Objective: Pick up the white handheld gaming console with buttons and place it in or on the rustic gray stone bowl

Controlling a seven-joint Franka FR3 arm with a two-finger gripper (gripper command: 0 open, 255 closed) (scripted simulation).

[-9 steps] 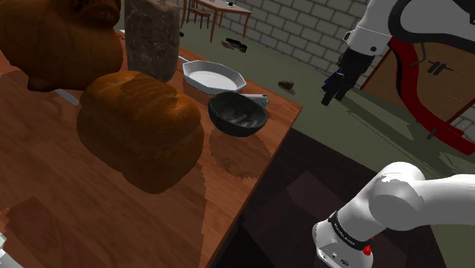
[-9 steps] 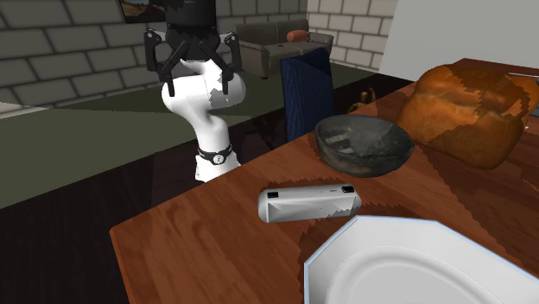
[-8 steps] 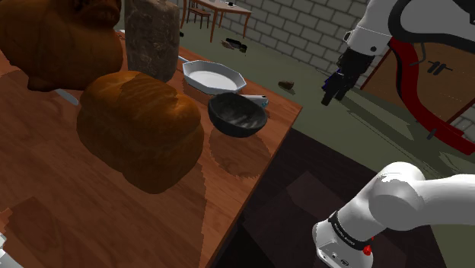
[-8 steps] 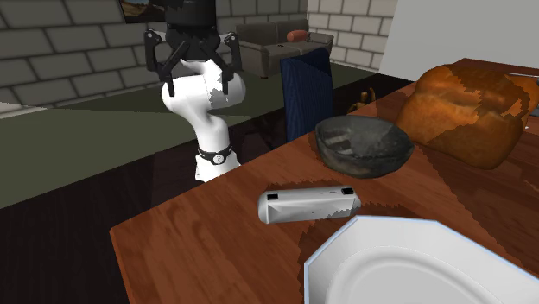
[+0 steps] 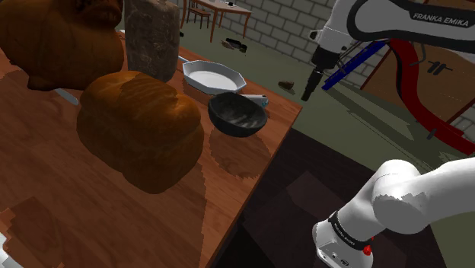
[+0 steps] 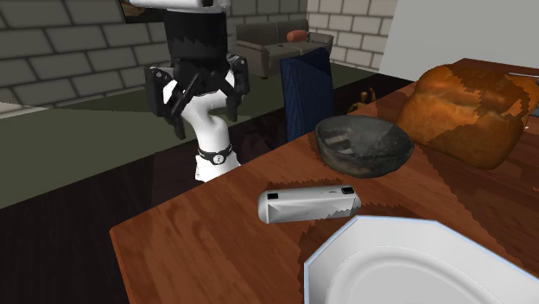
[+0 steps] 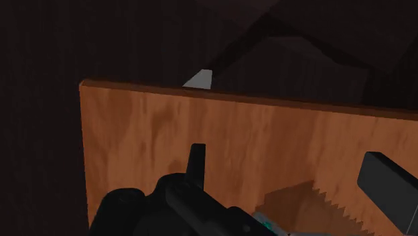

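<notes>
Two things are flanking your white console [image 6: 308,205]: dark bowl [image 6: 363,147] and plate [image 6: 415,268]; your jaws are hanging spread wide, gripping nothing.

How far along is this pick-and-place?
Nothing done: the console lies on the table beside the bowl, untouched. In hand: the open, empty pincer hangs in the air, away from the console. Left: reach, grasp, lift, place in bowl.

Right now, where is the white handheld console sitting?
In the second exterior view the console lies near the edge of the wooden table, between the dark gray bowl and the white plate, closer to the plate.
</notes>
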